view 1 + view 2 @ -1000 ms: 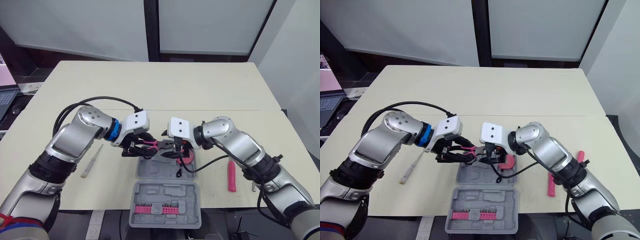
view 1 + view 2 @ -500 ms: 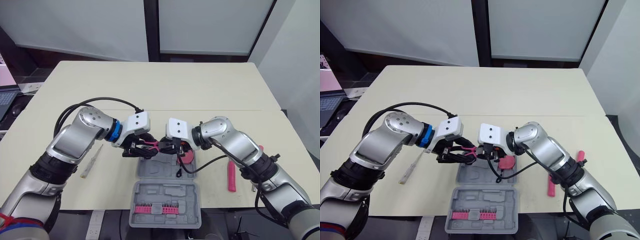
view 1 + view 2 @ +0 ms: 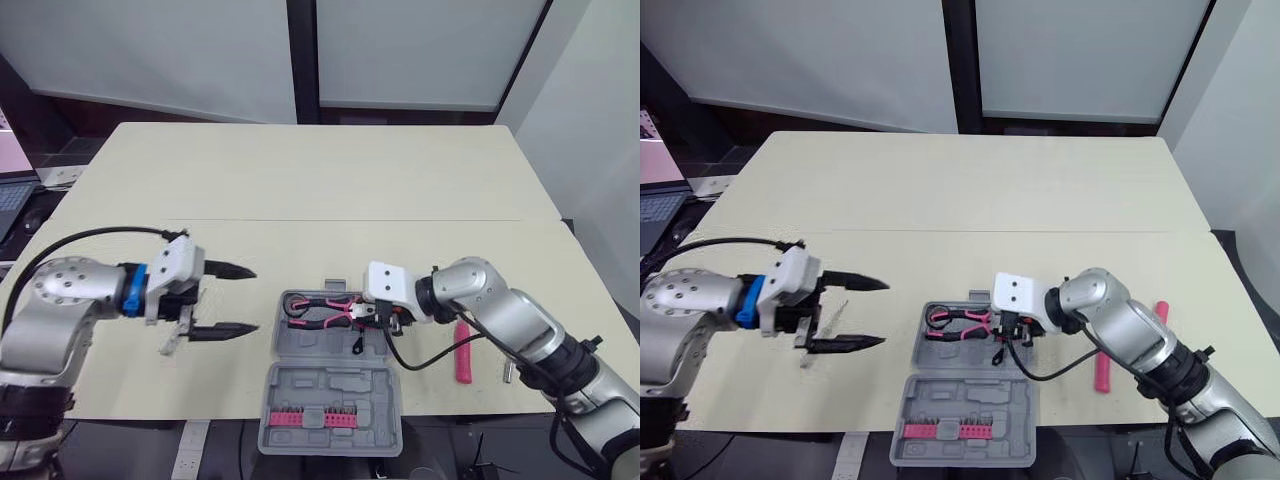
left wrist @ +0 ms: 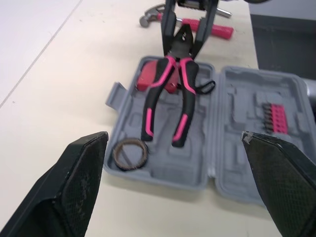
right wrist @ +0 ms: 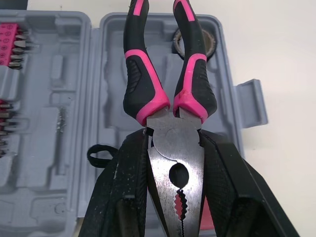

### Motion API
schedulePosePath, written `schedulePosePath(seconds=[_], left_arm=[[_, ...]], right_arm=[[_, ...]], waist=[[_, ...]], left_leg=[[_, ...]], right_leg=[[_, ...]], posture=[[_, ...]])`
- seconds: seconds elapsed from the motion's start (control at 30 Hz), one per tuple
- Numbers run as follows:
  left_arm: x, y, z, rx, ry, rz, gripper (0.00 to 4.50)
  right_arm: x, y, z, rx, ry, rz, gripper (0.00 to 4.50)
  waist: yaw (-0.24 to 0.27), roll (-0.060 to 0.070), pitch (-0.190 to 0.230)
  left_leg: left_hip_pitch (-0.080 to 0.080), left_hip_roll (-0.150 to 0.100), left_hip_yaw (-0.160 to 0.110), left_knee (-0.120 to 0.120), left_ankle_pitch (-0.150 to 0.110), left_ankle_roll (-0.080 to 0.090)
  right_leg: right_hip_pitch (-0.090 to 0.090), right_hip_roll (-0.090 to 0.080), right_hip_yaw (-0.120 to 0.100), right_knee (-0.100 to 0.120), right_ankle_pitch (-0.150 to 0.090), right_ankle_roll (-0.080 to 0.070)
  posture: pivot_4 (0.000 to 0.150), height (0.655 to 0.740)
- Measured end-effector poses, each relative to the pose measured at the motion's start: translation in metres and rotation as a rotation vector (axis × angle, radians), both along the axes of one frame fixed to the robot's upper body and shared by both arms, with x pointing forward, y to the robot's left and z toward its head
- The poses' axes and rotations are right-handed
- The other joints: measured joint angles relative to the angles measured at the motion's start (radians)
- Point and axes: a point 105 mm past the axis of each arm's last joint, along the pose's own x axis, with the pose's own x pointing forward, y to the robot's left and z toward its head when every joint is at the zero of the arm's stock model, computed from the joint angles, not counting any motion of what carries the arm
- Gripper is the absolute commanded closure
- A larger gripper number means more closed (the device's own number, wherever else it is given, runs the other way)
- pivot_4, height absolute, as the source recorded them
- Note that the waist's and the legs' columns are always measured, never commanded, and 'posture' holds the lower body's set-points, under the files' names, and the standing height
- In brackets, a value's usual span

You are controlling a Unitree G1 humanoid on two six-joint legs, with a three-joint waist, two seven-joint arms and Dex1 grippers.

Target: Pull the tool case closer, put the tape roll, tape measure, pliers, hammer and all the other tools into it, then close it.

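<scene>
Pliers (image 3: pixel 322 312), clamped in right gripper (image 3: pixel 378 312), hang above tool case (image 3: pixel 300 385); left gripper (image 3: pixel 252 300), nine o'clock, gapes empty; I release next.

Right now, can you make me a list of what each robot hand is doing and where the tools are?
tool case: open, lid flat
left end effector: open, holding nothing, to the left of the case
right end effector: shut on the pliers' head
pliers: held above the case
tape roll: in the case
hammer: on the table, outside the case
slim pale tool: on the table by the left end effector
</scene>
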Motion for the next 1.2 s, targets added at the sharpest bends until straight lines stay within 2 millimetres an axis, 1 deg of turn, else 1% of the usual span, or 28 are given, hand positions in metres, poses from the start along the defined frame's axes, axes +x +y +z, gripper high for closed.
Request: schedulePosePath(seconds=[0.1,0.23,0.4,0.6,0.7,0.87,0.93,0.97,1.07,1.13,1.2], left_arm=[[-0.01,0.006,-0.008,0.017,0.014,-0.015,0.0],[-0.012,0.004,-0.009,0.029,-0.008,-0.033,0.0],[-0.014,-0.001,-0.007,0.034,-0.021,-0.041,0.0],[-0.016,0.001,-0.009,0.047,-0.008,-0.038,0.0],[-0.015,0.0,-0.008,0.047,-0.005,-0.032,0.0],[-0.016,-0.003,-0.007,0.05,-0.014,-0.036,0.0],[-0.016,-0.003,-0.007,0.05,-0.014,-0.036,0.0],[-0.016,-0.003,-0.007,0.05,-0.014,-0.036,0.0],[-0.015,-0.003,-0.007,0.05,-0.015,-0.037,0.0],[-0.015,-0.004,-0.007,0.051,-0.012,-0.042,0.0],[-0.015,-0.006,-0.008,0.051,-0.01,-0.05,0.0]], right_arm=[[-0.006,0.003,-0.014,-0.023,0.012,-0.006,3.23],[-0.009,0.015,-0.02,-0.026,0.004,0.005,3.23],[-0.002,0.011,-0.028,-0.067,-0.018,-0.037,3.23],[-0.005,0.02,-0.032,-0.068,-0.012,-0.037,3.23],[-0.007,0.029,-0.033,-0.05,-0.005,-0.032,3.23],[-0.007,0.037,-0.035,-0.038,0.012,-0.029,3.23],[-0.007,0.038,-0.035,-0.03,0.018,-0.026,2.52],[-0.006,0.036,-0.035,-0.027,0.017,-0.027,2.38],[-0.005,0.035,-0.029,-0.001,0.012,-0.008,1.72],[-0.007,0.027,-0.024,0.018,0.027,0.011,1.72],[-0.01,0.021,-0.016,0.068,0.033,0.054,1.72]], waist=[[0.0,0.0,0.0],[0.003,0.0,0.0],[0.003,0.0,0.0],[0.0,0.0,0.0],[-0.001,0.0,0.0],[-0.001,0.0,0.0],[-0.001,0.0,0.0],[-0.001,0.0,0.0],[-0.001,0.0,0.0],[-0.001,0.0,0.0],[0.002,0.0,0.0]], left_leg=[[0.0,0.0,0.0,0.0,0.0,0.0],[0.0,0.0,0.0,0.0,0.0,0.0],[0.0,0.0,0.0,0.0,0.0,0.0],[0.0,0.0,0.0,0.0,0.0,0.0],[0.0,0.0,0.0,0.0,0.0,0.0],[0.001,0.0,0.0,0.0,0.0,0.0],[0.001,0.0,0.0,0.0,0.0,0.0],[0.001,0.0,0.0,0.0,0.0,0.0],[0.001,0.0,0.0,0.0,0.0,0.0],[0.001,0.0,0.0,0.0,0.0,0.0],[0.0,0.0,0.0,0.0,0.0,0.0]], right_leg=[[0.0,0.0,0.0,0.0,0.0,0.0],[0.0,0.002,0.0,0.0,0.0,0.0],[0.0,0.004,0.0,0.0,0.0,0.0],[0.0,0.007,0.001,0.0,0.0,0.0],[0.0,0.007,0.0,0.0,0.0,0.0],[0.0,0.007,0.001,0.0,0.0,0.0],[0.0,0.007,0.0,0.0,0.0,0.0],[0.0,0.007,0.001,0.0,0.0,0.0],[0.0,0.007,0.001,0.0,0.0,0.0],[0.0,0.006,0.001,0.0,0.0,0.0],[0.001,0.006,0.0,0.0,0.0,0.0]], posture=[[0.15,0.74],[0.15,0.74],[0.15,0.74],[0.15,0.74],[0.15,0.74],[0.15,0.74],[0.15,0.74],[0.15,0.74],[0.15,0.74],[0.15,0.74],[0.15,0.74]])
